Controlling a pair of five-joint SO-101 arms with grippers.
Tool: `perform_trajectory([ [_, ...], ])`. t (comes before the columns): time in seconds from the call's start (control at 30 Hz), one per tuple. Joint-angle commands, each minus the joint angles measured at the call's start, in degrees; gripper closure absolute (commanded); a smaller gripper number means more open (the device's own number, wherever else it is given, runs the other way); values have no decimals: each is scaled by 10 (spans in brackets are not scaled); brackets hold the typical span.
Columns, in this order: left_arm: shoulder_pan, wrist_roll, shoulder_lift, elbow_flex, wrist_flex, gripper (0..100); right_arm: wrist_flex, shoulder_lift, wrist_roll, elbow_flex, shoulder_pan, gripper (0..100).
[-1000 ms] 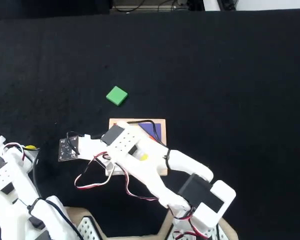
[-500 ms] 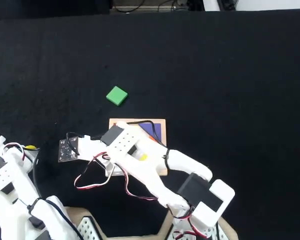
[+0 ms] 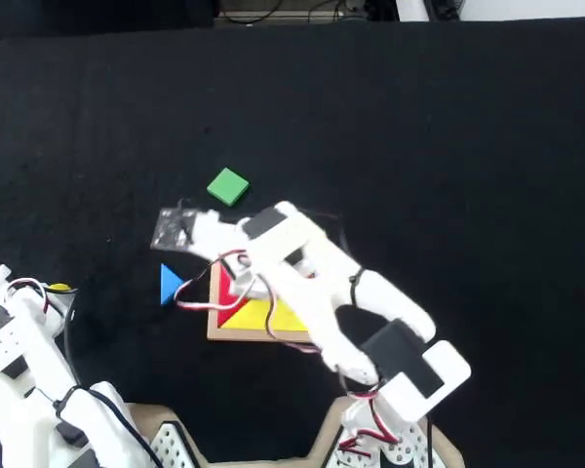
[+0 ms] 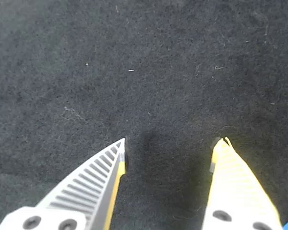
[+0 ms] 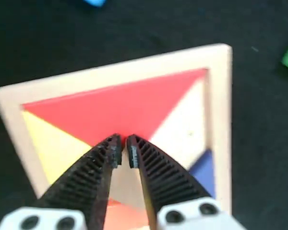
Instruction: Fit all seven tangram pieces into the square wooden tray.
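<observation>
The square wooden tray [image 3: 242,333] lies near the table's front, partly under my right arm. It holds a red triangle [image 5: 115,108], a yellow triangle [image 5: 53,148], a dark blue piece [image 5: 204,168] and an orange piece [image 5: 119,215]. Bare wood shows between them. My right gripper [image 5: 123,145] hangs over the tray's middle, shut and holding nothing. A small blue triangle [image 3: 171,285] lies on the cloth just left of the tray. A green square [image 3: 228,186] lies farther back. My left gripper [image 4: 170,146] stands open above bare black cloth at the front left.
Black cloth covers the whole table [image 3: 448,146]. My left arm [image 3: 19,361] rests at the front left corner, and the right arm's base [image 3: 409,390] stands at the front right. Cables [image 3: 273,12] run along the far edge.
My right arm has swung back and to the right, off the tray's front. The tray's red and yellow pieces and the blue triangle beside it now show. The left arm kept still.
</observation>
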State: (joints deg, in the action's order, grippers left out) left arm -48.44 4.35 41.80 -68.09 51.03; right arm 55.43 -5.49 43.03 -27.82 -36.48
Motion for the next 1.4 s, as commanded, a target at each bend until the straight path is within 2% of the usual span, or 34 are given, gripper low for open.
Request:
perform_trajectory([
  [0.0,8,1,6,0,-9,716,-28,0,-5,27,33,987],
  [0.1,9,1,6,-8,-25,716,-40,0,-14,26,40,987],
  [0.33,9,1,6,-15,-34,716,-55,1,-109,28,32,987],
  [0.5,9,1,6,-15,-34,716,-36,15,-109,53,68,987],
  [0.57,9,1,6,-15,-34,716,7,36,-71,73,89,987],
  [0.77,9,1,6,-15,-36,716,206,130,154,78,81,983],
  [0.9,9,1,6,-15,-36,716,209,153,164,58,81,965],
  [1.1,9,1,6,-15,-36,716,131,126,142,0,79,750],
  [1.37,9,1,6,-15,-37,716,105,63,187,-10,52,743],
])
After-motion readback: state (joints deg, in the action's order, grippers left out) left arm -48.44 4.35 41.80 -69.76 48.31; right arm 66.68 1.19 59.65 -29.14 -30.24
